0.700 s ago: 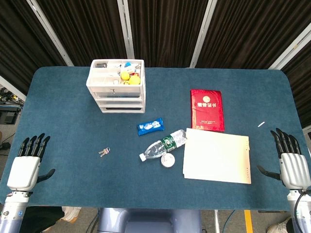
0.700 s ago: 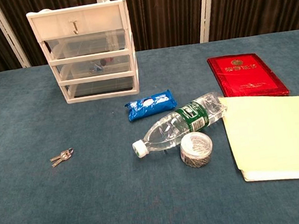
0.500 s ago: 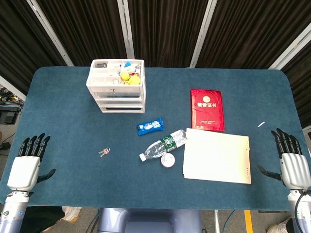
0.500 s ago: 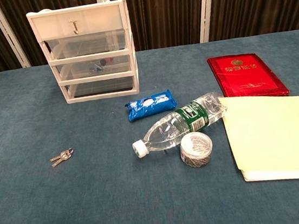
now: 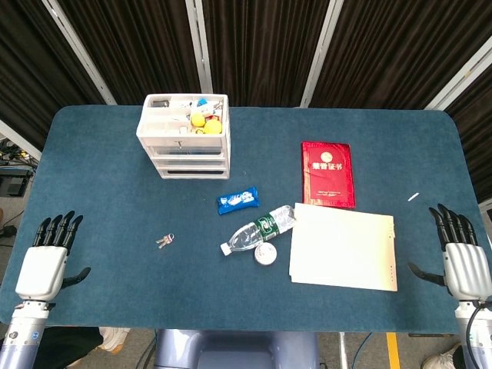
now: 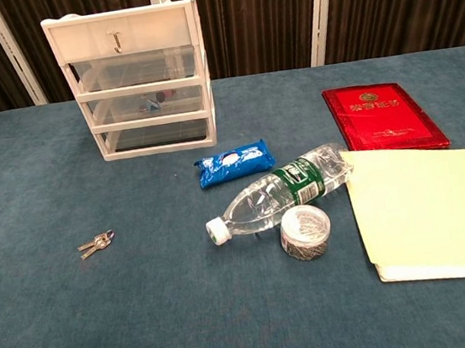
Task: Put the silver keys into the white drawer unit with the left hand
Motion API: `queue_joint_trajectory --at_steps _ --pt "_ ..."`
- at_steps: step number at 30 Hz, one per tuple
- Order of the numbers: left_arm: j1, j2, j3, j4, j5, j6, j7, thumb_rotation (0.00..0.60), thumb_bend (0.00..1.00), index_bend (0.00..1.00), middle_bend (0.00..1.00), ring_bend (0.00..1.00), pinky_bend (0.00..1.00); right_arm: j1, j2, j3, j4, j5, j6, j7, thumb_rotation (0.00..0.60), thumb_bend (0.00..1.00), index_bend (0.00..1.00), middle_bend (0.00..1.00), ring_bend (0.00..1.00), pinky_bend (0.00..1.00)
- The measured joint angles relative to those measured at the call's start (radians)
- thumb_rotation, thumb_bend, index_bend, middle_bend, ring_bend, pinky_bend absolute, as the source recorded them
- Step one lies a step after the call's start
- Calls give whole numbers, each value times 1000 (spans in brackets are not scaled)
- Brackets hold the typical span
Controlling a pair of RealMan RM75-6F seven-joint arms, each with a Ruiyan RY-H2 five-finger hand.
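Observation:
The silver keys (image 5: 165,241) lie flat on the blue table, left of centre; the chest view shows the keys (image 6: 97,242) at lower left. The white drawer unit (image 5: 184,136) stands at the back left, its top tray open with small items inside; in the chest view the drawer unit (image 6: 139,79) shows three clear drawers pushed in. My left hand (image 5: 44,262) hovers at the table's front left edge, fingers spread and empty, well left of the keys. My right hand (image 5: 463,259) is at the front right edge, also spread and empty. Neither hand appears in the chest view.
A blue snack packet (image 5: 237,200), a lying clear bottle (image 5: 257,229) and a small round tin (image 5: 266,253) sit mid-table. A red booklet (image 5: 327,174) and a pale yellow folder (image 5: 344,246) lie to the right. A small white stick (image 5: 413,197) is far right.
My left hand has barely moved. Everything else is unchanged.

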Motion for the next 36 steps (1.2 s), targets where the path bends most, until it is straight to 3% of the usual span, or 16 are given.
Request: queue_joint_trajectory --at_steps 3,5,7,8,11,14,19,25,36 --pt "-6 -6 -20 -10 -15 -8 17 600 146 6 46 25 17 -1 2 0 -2 0 0 8 600 39 0 0 0 0" --pt "-14 -11 -37 -15 -24 -13 38 600 148 49 266 200 157 -1 2 -1 -1 -4 2 7 600 39 0 0 0 0" --pt "-26 -18 -57 -20 -37 -23 55 600 151 138 564 466 375 -1 2 -3 -2 -8 1 6 600 39 0 0 0 0" --pt "-32 -22 -65 -22 -48 -32 59 600 152 196 663 558 455 -1 2 -4 -3 -9 2 3 600 39 0 0 0 0" --pt "-62 -36 -101 -31 -113 -77 85 600 164 338 820 703 606 -1 0 -4 -4 -10 4 -3 600 38 0 0 0 0" --pt "-106 -58 -141 -36 -204 -133 142 600 175 423 922 796 686 -1 1 -3 -5 -6 2 -2 600 39 0 0 0 0" --pt "-194 -116 -200 -27 -371 -209 285 600 184 513 999 867 739 -2 2 -4 -3 -8 2 5 600 39 0 0 0 0" --pt "-297 -204 -247 -6 -560 -250 456 600 191 519 1000 873 746 -1 4 -4 -3 -9 1 10 600 39 0 0 0 0" --pt "-404 -334 -256 61 -697 -260 562 600 284 498 1000 873 746 -1 5 -3 -2 -12 1 25 600 39 0 0 0 0"
